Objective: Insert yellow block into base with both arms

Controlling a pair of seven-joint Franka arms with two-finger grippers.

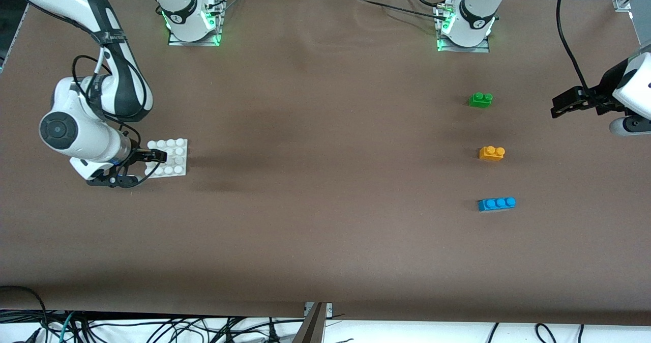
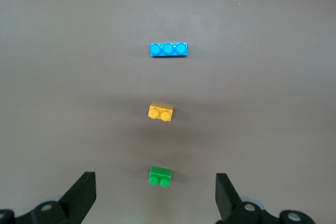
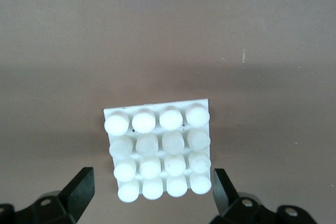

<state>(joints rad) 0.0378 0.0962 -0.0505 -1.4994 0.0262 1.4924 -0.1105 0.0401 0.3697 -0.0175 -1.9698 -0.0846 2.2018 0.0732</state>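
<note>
The left arm (image 1: 628,96) runs off the front view's edge at three o'clock, so only its wrist and the left gripper (image 1: 559,106) show, too small and dark there to read the fingers. In the left wrist view its fingers (image 2: 84,192) are cut off at six o'clock. The right gripper (image 1: 152,155) covers part of the base (image 1: 175,166) toward nine o'clock. In the right wrist view its fingers (image 3: 81,190) are likewise cut at six o'clock.
</note>
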